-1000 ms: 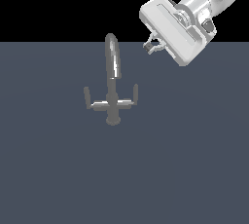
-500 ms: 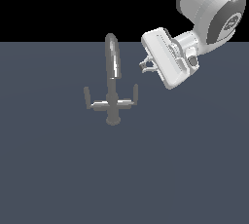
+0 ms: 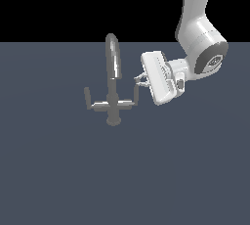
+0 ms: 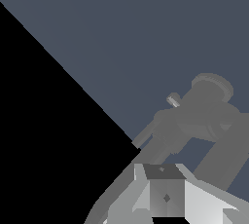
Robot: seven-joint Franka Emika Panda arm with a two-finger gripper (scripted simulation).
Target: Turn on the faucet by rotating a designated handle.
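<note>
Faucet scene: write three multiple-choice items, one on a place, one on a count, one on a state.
1. In the exterior view, the gripper is
A. by the faucet's right lever
B. by its left lever
C. under its base

2. Upturned levers on the crossbar:
A. one
B. two
C. four

3. The faucet stands
A. tipped over
B. upside down
C. upright

Answers: 1 A, the fingertips sit beside the handle on the exterior view's right; 2 B, one lever ends each arm; 3 C, the arched spout rises above the base.

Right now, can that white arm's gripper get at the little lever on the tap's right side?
Probably yes. The gripper sits right beside the handle on the faucet, and nothing stands between them.
</note>
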